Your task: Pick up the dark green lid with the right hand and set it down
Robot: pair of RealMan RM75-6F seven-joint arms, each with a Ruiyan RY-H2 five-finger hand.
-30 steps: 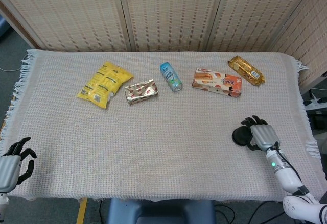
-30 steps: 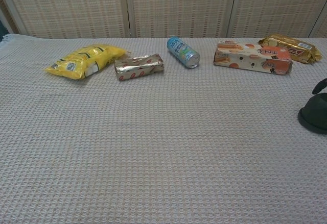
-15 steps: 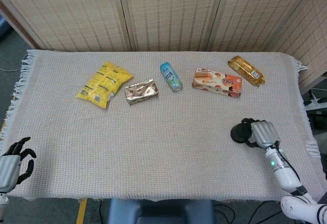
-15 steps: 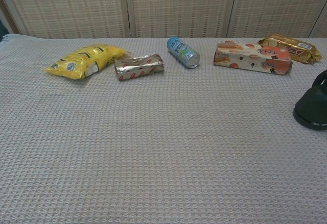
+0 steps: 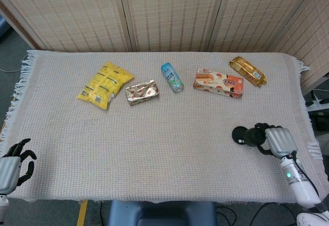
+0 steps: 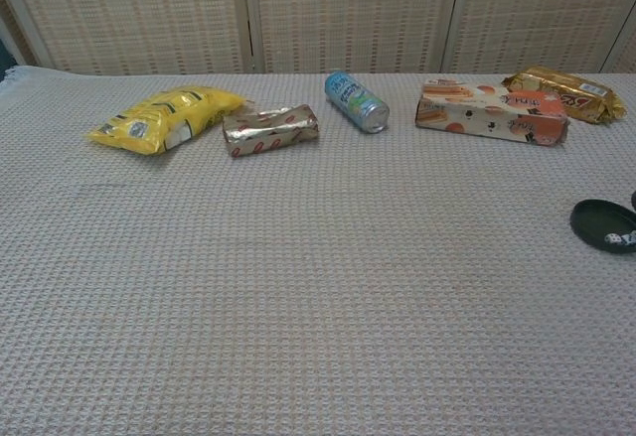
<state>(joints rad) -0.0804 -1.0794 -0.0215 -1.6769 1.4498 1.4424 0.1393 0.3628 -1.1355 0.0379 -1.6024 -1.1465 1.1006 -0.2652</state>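
The dark green dish (image 5: 239,135) lies flat on the woven cloth near the table's right edge; the chest view shows it at the right border. My right hand (image 5: 275,139) is just right of it, its dark fingers (image 5: 257,136) holding the lid lifted off the dish. In the chest view only a sliver of a finger (image 6: 633,200) shows. My left hand (image 5: 13,167) rests off the table's front left corner, fingers apart, holding nothing.
Along the far side lie a yellow snack bag (image 5: 105,84), a silver wrapped bar (image 5: 142,92), a blue can (image 5: 171,77) on its side, an orange biscuit box (image 5: 218,83) and a gold packet (image 5: 247,71). The cloth's fringed right edge (image 5: 311,133) is close to the right hand.
The right hand has lifted the lid off the flat dish, uncovering the dice on it. The right hand has drawn back to the right. The left hand has not moved.
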